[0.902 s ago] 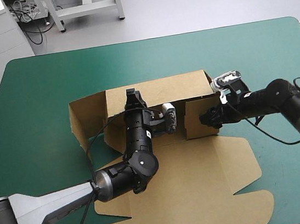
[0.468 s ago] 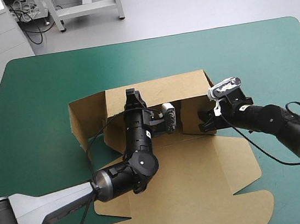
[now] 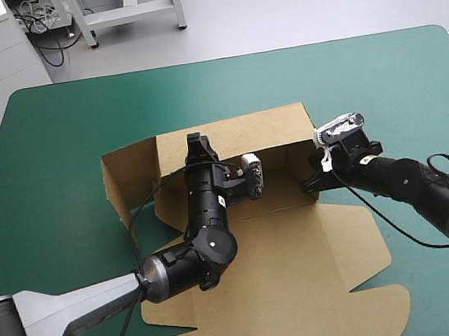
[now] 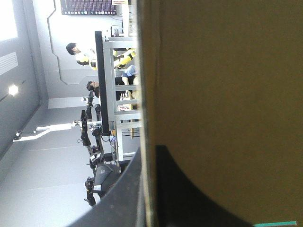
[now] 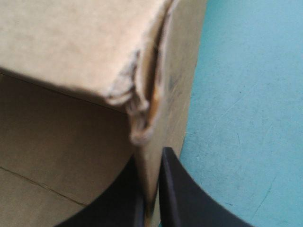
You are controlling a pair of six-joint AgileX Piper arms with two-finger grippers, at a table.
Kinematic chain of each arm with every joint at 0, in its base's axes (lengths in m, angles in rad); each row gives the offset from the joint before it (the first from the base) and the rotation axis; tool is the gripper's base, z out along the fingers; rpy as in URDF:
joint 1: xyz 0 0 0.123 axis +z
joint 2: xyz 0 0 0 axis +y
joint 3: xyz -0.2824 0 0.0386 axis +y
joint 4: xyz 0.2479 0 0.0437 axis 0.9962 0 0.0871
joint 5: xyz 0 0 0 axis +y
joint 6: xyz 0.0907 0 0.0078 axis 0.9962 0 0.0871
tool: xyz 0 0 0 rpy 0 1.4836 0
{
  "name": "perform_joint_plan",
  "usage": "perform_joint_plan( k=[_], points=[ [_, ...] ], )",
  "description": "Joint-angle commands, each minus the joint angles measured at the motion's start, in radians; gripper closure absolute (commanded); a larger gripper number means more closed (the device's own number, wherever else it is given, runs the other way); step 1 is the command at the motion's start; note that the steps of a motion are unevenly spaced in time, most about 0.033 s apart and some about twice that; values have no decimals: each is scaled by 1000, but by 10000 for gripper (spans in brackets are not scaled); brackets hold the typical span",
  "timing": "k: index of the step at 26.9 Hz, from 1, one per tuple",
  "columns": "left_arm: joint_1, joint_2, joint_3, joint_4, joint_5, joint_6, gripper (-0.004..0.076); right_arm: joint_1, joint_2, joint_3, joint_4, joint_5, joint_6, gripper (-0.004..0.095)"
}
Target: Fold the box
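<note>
The brown box (image 3: 302,257) lies mid-table with its lid flat toward the near edge and its back wall (image 3: 245,132) raised. A left side flap (image 3: 131,180) also stands up. My left gripper (image 3: 198,146) is shut on the top of the back wall. In the left wrist view the board (image 4: 222,94) runs between the black fingers (image 4: 118,203). My right gripper (image 3: 310,180) is shut on the right wall at the box's near right corner. In the right wrist view that wall's frayed edge (image 5: 142,118) sits between the gripper (image 5: 151,194) fingers.
The teal-green cover (image 3: 57,157) stretches around the box on the left, far and right sides, and shows beside the right wall (image 5: 246,118). The flat lid's scalloped flaps (image 3: 368,315) reach close to the table's near edge.
My right gripper went from open to shut on the right wall. The side flap that stood inward across the box has swung back to the right corner. The left arm stayed put.
</note>
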Motion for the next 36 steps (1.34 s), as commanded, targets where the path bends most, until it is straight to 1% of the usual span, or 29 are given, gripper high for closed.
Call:
perform_joint_plan(
  k=[1, 4, 6, 7, 8, 9, 12, 15, 17, 19, 20, 21, 23, 28, 29, 32, 33, 34, 35, 36],
  points=[
    [-6, -40, -27, 102, 40, -15, 656, 3, -33, -30, 24, -41, -17, 931],
    [-6, -40, -27, 102, 16, -15, 465, 3, -33, -30, 24, -41, -17, 931],
    [-6, -40, -27, 102, -5, -27, 322, 3, -33, -30, 24, -41, -14, 931],
    [-6, -40, -27, 102, -15, -27, 269, 3, -33, -30, 24, -41, -3, 931],
    [-6, -40, -27, 102, -28, -27, 237, 3, -33, -30, 24, -41, 3, 931],
    [-6, -40, -27, 102, -42, -27, 224, 3, -33, -30, 24, -41, 3, 931],
    [-6, -40, -27, 102, -70, -27, 233, 3, -33, -30, 24, -41, 3, 931],
    [-6, -40, -27, 102, -72, -27, 237, 3, -33, -30, 24, -46, 3, 931],
    [-9, -40, -27, 102, -69, -27, 237, 3, -33, -30, 24, -74, 2, 931],
    [-18, -40, -27, 102, -55, -27, 237, 3, -33, -30, 24, -138, -1, 931],
    [-25, -40, -27, 102, -45, -27, 237, 3, -33, -30, 24, -168, -1, 931],
    [-52, -40, -27, 102, -11, -27, 237, 3, -29, -35, 24, -241, -1, 931],
    [-84, -40, -27, 102, 21, -27, 237, 3, -13, -49, 21, -275, -1, 931],
    [-165, -40, -27, 102, 107, -27, 237, 3, 60, -119, 21, -264, -1, 930],
    [-194, -40, -27, 102, 137, -27, 237, 3, 94, -146, 21, -254, -1, 930],
    [-218, -40, -27, 100, 167, -27, 238, 3, 127, -166, 21, -229, -1, 931],
    [-221, -40, -27, 90, 167, -22, 265, 3, 135, -167, 21, -222, -1, 931],
    [-221, -40, -27, 57, 165, 0, 334, 3, 137, -167, 21, -205, -1, 931],
    [-218, -46, -28, -35, 128, 81, 553, 3, 137, -167, 21, -196, -1, 931],
    [-216, -50, -30, -83, 96, 132, 685, 3, 137, -167, 21, -195, -1, 931]
  ],
)
